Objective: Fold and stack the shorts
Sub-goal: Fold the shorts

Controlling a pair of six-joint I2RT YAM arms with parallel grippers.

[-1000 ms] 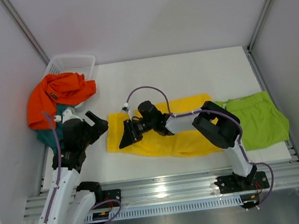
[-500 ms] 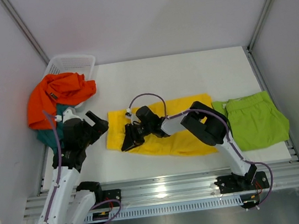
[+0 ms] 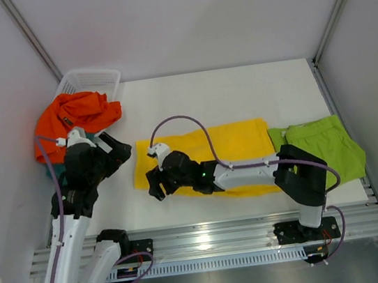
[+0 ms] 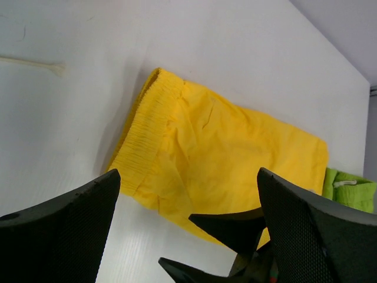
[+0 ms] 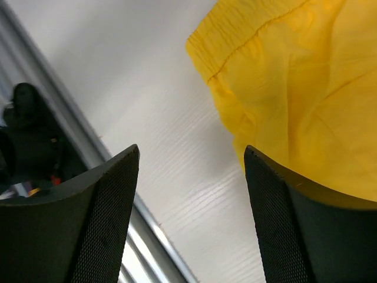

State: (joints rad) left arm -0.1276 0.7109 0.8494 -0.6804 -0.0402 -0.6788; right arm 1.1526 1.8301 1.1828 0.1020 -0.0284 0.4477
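Note:
Yellow shorts (image 3: pixel 229 151) lie flat at the table's middle, waistband to the left. Lime green shorts (image 3: pixel 325 150) lie at the right. Orange shorts (image 3: pixel 74 117) are heaped at the far left. The teal shorts are all but hidden behind my left arm. My left gripper (image 3: pixel 115 150) is open and empty, raised left of the yellow shorts (image 4: pixel 230 147). My right gripper (image 3: pixel 154 187) is open and empty, low at the near-left corner of the yellow shorts (image 5: pixel 294 82), its fingers over bare table. My right forearm lies across the shorts' near edge.
A white mesh basket (image 3: pixel 92 78) stands at the back left, behind the orange heap. The table's near edge and metal rail (image 5: pixel 65 153) run close beside my right gripper. The green shorts also show in the left wrist view (image 4: pixel 350 188).
My right gripper has turned and opened by the near-left corner of the yellow shorts. My left gripper has drawn back slightly to the left.

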